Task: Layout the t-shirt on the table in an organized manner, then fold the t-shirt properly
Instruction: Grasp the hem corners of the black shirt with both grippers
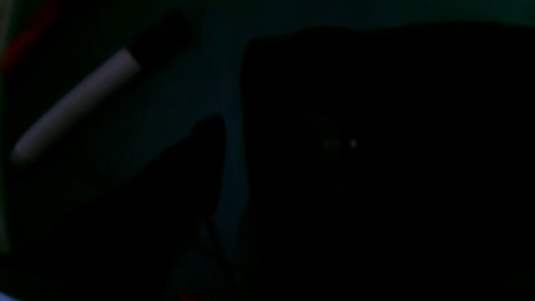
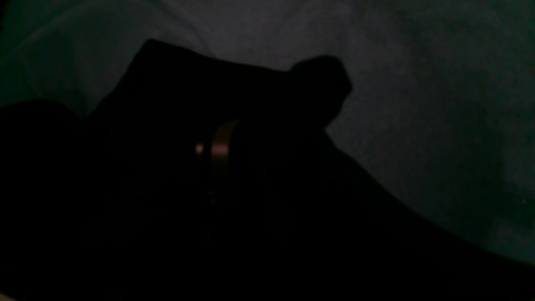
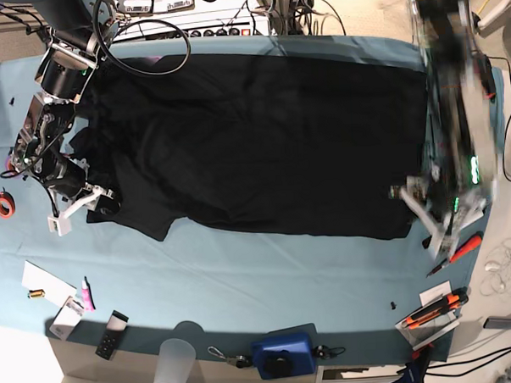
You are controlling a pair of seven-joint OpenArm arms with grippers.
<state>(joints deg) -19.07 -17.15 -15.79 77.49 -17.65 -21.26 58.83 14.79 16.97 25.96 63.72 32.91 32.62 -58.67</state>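
The t-shirt (image 3: pixel 270 140) lies spread flat and dark across the far half of the table (image 3: pixel 242 277). Its body runs nearly from one arm to the other, and no print is showing.

Closest to me, along the near edge, I see a clear plastic cup (image 3: pixel 174 369) and a blue block-like object (image 3: pixel 284 356). Orange-handled tools (image 3: pixel 435 311) sit toward the near corner on the base view's right. Further in is a wide strip of bare teal cloth, then the shirt's near hem.

At the hem's corner on the view's right, the left gripper (image 3: pixel 430 218) hangs just beside the fabric. It is smeared by blur. Its wrist camera is almost black and gives only one pale finger (image 1: pixel 75 104), but the claw is partly open.

On the view's left, the right gripper (image 3: pixel 80 209) sits at the sleeve edge, with its dark fingers (image 3: pixel 62 222) over the black cloth. Its wrist camera shows a black hump of shirt (image 2: pixel 209 234) close up against the paler table cover (image 2: pixel 418 104). It is too dim for me to say whether the claw is pinching the fabric or merely next to it. A red tape roll (image 3: pixel 3 203) lies further out on that side.

Beyond the shirt's far edge, a power strip (image 3: pixel 223 27) and cables run along the back.
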